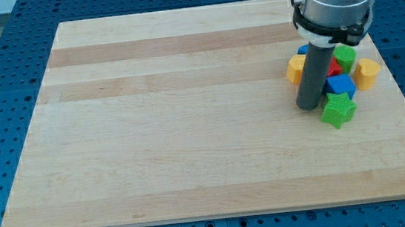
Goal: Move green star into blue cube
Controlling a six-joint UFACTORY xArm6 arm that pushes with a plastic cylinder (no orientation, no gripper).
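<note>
Green star [338, 109] sits touching blue cube [341, 86], on its view-bottom side, near wooden board [189, 130] right edge; wide open board to view's left. Arm comes from view's top, rod upright, my tip [308, 106] just left of star. No jaws, plain rod.

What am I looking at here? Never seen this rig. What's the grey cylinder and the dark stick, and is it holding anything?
The grey cylinder is the end of a robot arm. It has no fingers, only a dark rod; my tip slides on the wooden board and pushes blocks. There is one camera, looking down at an angle. At the view's right lies a tight cluster: a green star just right of my tip, a blue cube touching it above, plus red, green, two yellow and a part-hidden blue block. Nothing is held.
</note>
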